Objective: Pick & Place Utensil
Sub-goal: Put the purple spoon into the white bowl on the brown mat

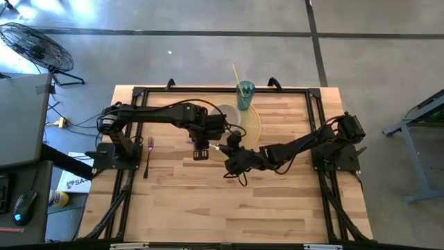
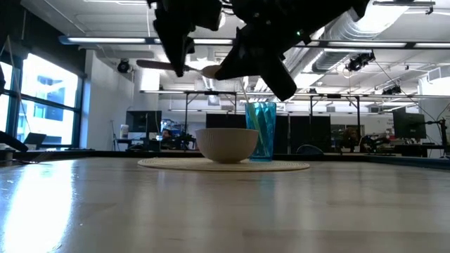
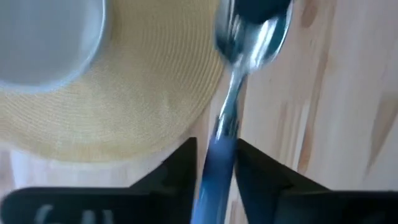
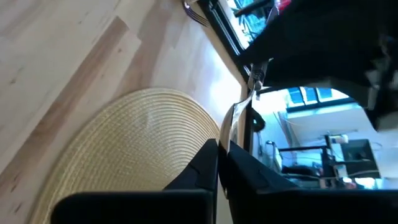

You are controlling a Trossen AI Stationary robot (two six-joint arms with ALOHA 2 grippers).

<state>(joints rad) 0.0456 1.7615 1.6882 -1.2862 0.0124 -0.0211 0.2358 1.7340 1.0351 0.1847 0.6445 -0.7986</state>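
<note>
Though amid concrete floor [image 1: 173,62], wooden table [image 1: 277,201] under spoon [image 3: 252,37].

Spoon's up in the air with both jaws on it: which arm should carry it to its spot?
Probably right. The left gripper is opening around the spoon's handle, bowl forward, beside the placemat. The right gripper pinches one end.

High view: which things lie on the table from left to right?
Fork → left gripper letting go of the spoon → white bowl on the round woven placemat → teal cup with a straw → base of the right arm.
</note>
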